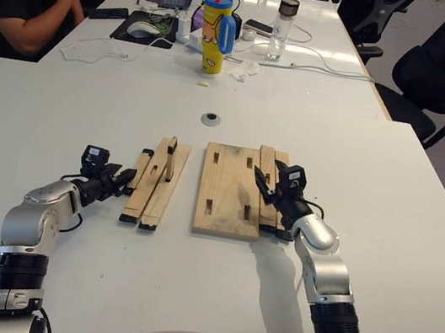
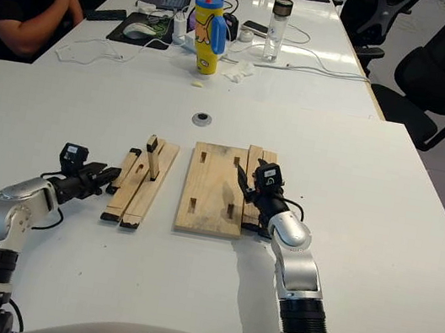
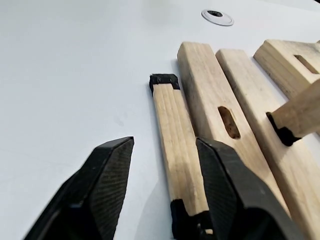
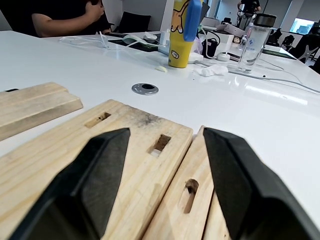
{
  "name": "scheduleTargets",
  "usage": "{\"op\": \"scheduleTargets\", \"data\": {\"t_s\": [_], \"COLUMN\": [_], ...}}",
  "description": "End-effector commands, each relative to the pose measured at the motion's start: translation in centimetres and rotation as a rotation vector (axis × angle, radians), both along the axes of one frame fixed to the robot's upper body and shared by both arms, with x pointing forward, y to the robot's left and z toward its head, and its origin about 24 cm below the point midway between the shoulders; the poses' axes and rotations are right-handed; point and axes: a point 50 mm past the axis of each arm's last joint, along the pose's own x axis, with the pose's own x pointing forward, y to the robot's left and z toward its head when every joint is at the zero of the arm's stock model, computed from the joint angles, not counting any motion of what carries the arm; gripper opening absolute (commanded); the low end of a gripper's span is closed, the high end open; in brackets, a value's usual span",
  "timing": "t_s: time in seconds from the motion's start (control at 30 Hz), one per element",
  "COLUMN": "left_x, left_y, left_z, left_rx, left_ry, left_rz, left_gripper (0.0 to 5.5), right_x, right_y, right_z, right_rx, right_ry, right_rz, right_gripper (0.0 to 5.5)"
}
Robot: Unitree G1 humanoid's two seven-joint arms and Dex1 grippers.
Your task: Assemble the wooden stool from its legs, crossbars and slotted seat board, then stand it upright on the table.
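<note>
- Slotted seat board (image 1: 225,191) flat in the middle of the white table (image 1: 390,186), all its slots empty.
- Two legs (image 1: 268,161) flat and touching the board's right edge, partly hidden by the right gripper.
- A little way left of the board, two more long legs (image 1: 156,194) flat and side by side.
- In the right-hand one of those two, a short crossbar (image 1: 170,158) with a black end, standing upright.
- Just left of them, a thin crossbar (image 1: 138,171) with black ends, flat on the table.
- Left gripper (image 1: 122,178) low at the near end of the thin crossbar, fingers (image 3: 105,180) spread apart, pinching nothing, the bar close by one finger but not squeezed.
- Right gripper (image 1: 264,182) low over the right side of the board, fingers (image 4: 95,185) spread wide, holding nothing.
- Round cable hole (image 1: 211,119) farther back, then a yellow cup (image 1: 214,33) and a clear bottle (image 1: 282,27) on the far table.
- Looks like near the start: one crossbar stuck into a leg, no leg in a slot.
- Left to do, by the look of it: crossbars into the legs, legs into the seat slots, then the stool up on its feet.
</note>
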Motion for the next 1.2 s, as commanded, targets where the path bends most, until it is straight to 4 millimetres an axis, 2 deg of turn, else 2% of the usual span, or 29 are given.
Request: {"op": "scheduleTargets", "data": {"t_s": [0.03,0.3,0.5,0.67,0.73,0.8,0.87,0.9,1.0,1.1,1.2], "left_x": [0.1,-0.2,0.0,0.7,1.8,3.4,4.3,4.6,4.3,3.3,3.0], "left_y": [-0.5,-0.4,-0.4,0.3,0.7,0.4,-0.9,-1.7,-4.0,-7.5,-9.9], "left_z": [-0.6,-1.4,-1.0,-1.0,0.6,4.4,8.0,10.1,14.7,17.1,16.6], "left_rx": [0.012,0.072,0.285,0.329,0.317,0.335,0.293,0.269,0.223,0.232,0.305], "left_ry": [0.042,0.114,0.131,0.111,-0.024,-0.275,-0.479,-0.585,-0.809,-0.954,-0.97], "left_rz": [-0.02,-0.021,-0.024,0.008,0.064,0.091,0.077,0.053,-0.038,-0.241,-0.4], "left_gripper": [2.31,2.31,1.31,1.31,1.31,1.31,1.31,1.31,1.31,1.31,1.31], "right_x": [0.0,0.1,0.2,0.9,1.3,1.8,2.1,2.2,2.3,1.8,1.0], "right_y": [-0.2,0.0,0.0,-0.1,-0.2,-0.5,-0.5,-0.4,0.7,1.9,2.6], "right_z": [0.1,0.3,0.2,1.2,2.0,3.0,4.0,5.0,8.3,11.2,12.4], "right_rx": [0.0,0.008,0.002,-0.016,0.036,0.1,0.166,0.205,0.362,0.607,0.729], "right_ry": [0.003,0.003,0.003,-0.04,-0.051,-0.057,-0.059,-0.072,-0.083,-0.036,0.014], "right_rz": [-0.01,-0.009,-0.014,-0.05,-0.07,-0.088,-0.075,-0.05,0.061,0.219,0.348], "right_gripper": [2.73,2.73,2.73,2.73,2.73,2.73,2.73,2.73,2.73,2.73,2.73]}}
